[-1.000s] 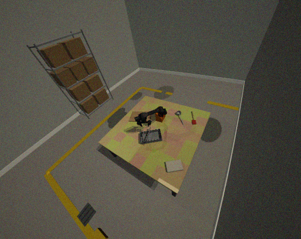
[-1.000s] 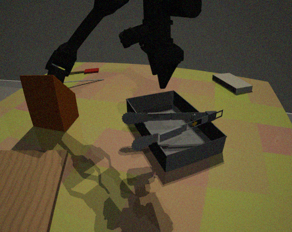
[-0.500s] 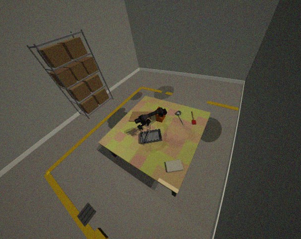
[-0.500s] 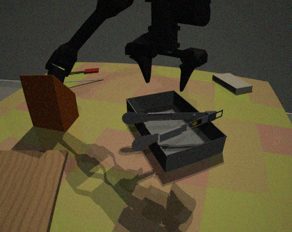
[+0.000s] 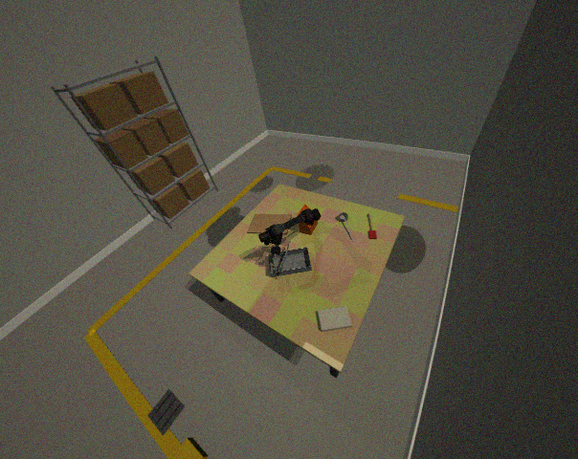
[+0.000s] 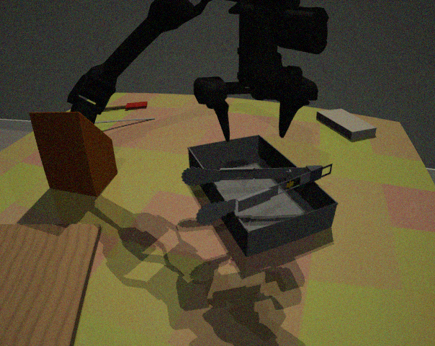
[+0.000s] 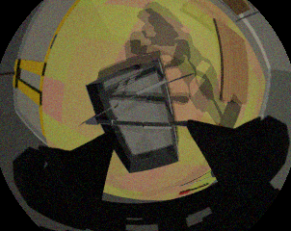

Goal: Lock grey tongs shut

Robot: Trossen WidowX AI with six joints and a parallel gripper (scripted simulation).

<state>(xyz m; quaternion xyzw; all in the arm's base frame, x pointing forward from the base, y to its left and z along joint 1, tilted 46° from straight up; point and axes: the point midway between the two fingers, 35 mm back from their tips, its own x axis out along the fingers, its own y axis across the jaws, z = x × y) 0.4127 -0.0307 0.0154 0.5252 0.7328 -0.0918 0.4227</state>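
The grey tongs [image 6: 260, 196] [image 7: 155, 124] lie open in a V across the roasting tin [image 6: 292, 231] [image 7: 155, 166] [image 5: 299, 271]. In the exterior view their hinge end is at the right rim, and both scalloped tips stick out past the left rim. My gripper [image 6: 255, 138] [image 7: 151, 129] is open and empty, fingers pointing down. It is above the tin and clear of the tongs. In the wrist view one tong arm crosses between the fingertips. The wooden board [image 6: 39, 282] [image 7: 234, 63] [image 5: 264, 223] lies apart from the tin with nothing on it.
An orange-brown block [image 6: 65, 152] stands between the board and the arm's base. A pale box [image 6: 346, 120] [image 5: 335, 318] lies beyond the tin. A red-ended tool [image 6: 136, 105] [image 5: 372, 234] and a round-headed long-handled utensil [image 5: 342, 217] lie at the table's far side.
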